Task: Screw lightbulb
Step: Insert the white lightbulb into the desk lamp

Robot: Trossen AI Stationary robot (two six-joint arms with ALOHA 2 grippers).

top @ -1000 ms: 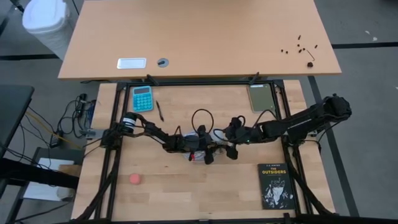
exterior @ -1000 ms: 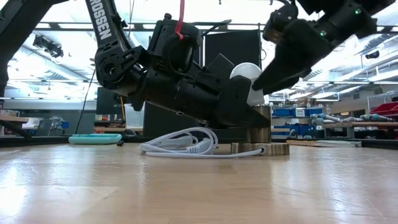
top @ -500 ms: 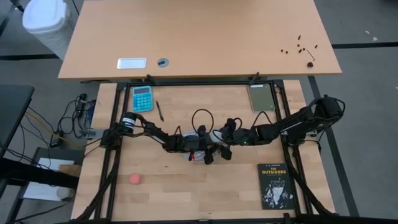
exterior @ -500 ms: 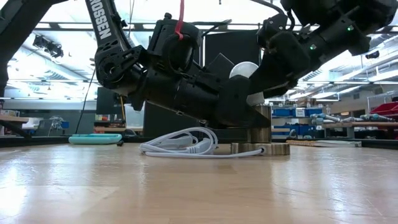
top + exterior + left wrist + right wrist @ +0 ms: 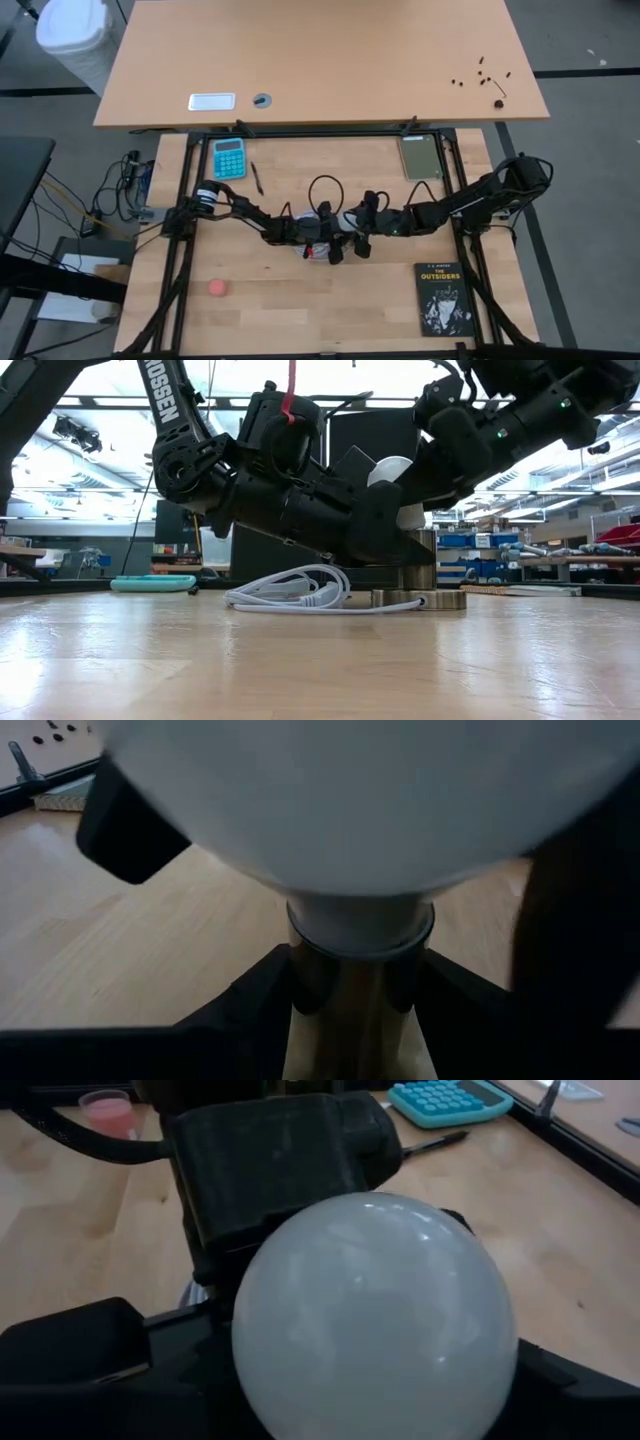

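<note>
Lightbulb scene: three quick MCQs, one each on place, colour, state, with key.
1. Where does the lightbulb sit?
A. On top of the socket
B. On the book
C. Beside the pink cup

2. What colour is the calculator?
A. Red
B. Teal
C. Black

3. What does the left gripper do?
A. Hangs open above the table
B. Is shut on the socket stem
C. Holds the pen

Key: 1 A, the low view shows the bulb standing on the socket stem. 2 B, the high view shows teal. 3 B, its fingers clamp the metal stem under the bulb.
</note>
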